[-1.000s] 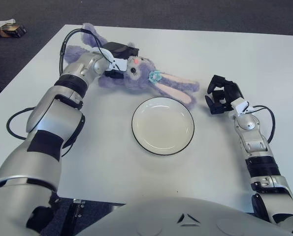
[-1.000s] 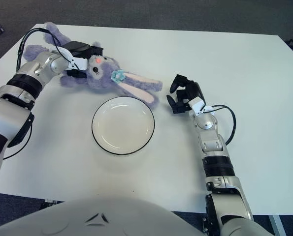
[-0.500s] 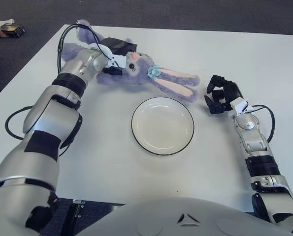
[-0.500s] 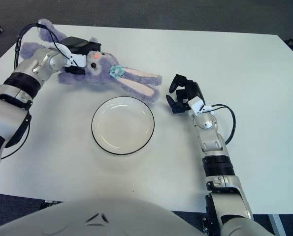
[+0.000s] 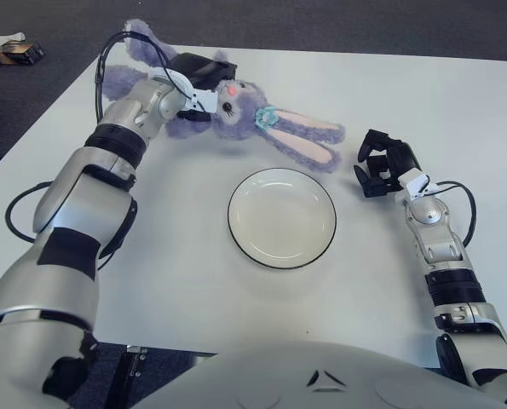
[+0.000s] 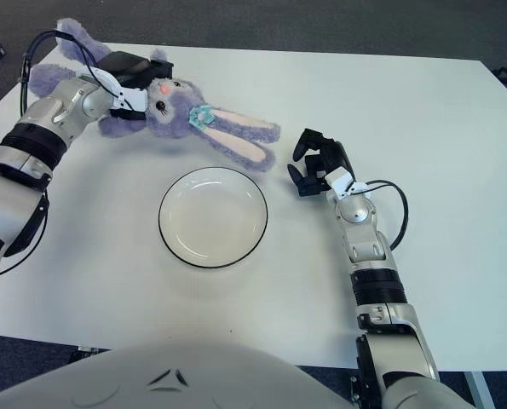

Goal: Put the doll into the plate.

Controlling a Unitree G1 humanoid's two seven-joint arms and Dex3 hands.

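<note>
Purple plush doll [image 5: 244,119], pink-lined ears, teal bow.

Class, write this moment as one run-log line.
left robot hand: grasping purple bunny doll by body, far-left of table | plate: empty | right robot hand: idle, right of plate
</note>
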